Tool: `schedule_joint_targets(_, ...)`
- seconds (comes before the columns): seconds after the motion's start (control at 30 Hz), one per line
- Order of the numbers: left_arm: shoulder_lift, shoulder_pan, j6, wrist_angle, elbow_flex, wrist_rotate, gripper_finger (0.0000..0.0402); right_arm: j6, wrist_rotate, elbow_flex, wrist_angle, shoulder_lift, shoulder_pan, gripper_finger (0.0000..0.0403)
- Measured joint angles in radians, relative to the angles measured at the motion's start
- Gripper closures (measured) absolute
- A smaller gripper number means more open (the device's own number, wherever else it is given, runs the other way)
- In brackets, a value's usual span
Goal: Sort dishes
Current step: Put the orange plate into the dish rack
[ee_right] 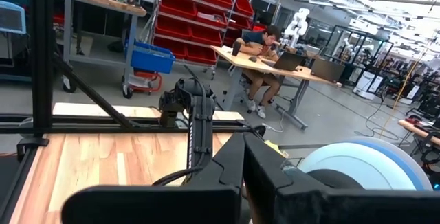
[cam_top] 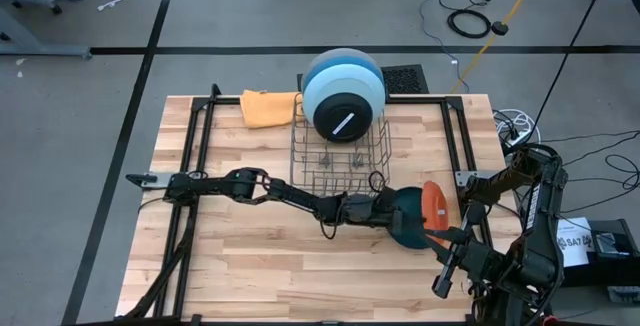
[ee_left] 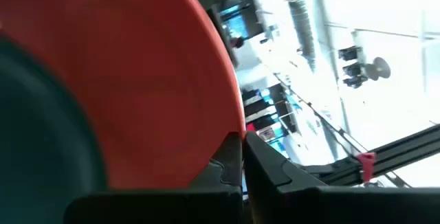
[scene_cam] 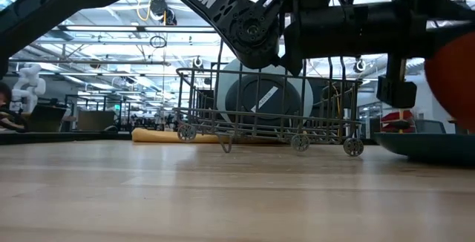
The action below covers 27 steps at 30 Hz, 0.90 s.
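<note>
- While the wire rack (cam_top: pixel 340 146) stands at the far middle of the table (cam_top: pixel 230 256), it serves as landmark; three plates stand on edge in it, front to back a black plate (cam_top: pixel 345 113) with a white sticker, a blue plate (cam_top: pixel 325 74) and a grey plate (cam_top: pixel 340 54), upright presumably so they sit in the slots; how the wires hold them cannot be seen from above.
- Near the rack's front right corner lies a dark teal plate (cam_top: pixel 405 221), flat on the wood in the low view; much of it is covered by the left arm, so its full outline is hidden.
- Tilted up off the teal plate, the orange plate (cam_top: pixel 433 204) is pinched at its rim by the left gripper (ee_left: pixel 242 157), jaws shut on it; this looks like a lift for carrying it to the rack.
- Right of the rack, past the table's edge, the right gripper (ee_right: pixel 242 157) waits, closed and empty.
- Left of the rack lies an orange cloth (cam_top: pixel 268 107), partly hidden by the rack.
</note>
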Motion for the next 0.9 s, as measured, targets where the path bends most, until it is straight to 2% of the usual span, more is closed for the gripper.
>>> schedule_joint_targets(0.63,-0.002,0.0,0.075,0.216,0.0,0.071,0.0401,-0.003,-0.005,0.0,0.0,0.0,0.0,0.0403)
schedule_joint_targets(0.9,-0.009,0.011,0.083,0.31,0.0,0.173,0.0401,-0.083,0.03,0.0,0.04,0.0,0.0,0.0403)
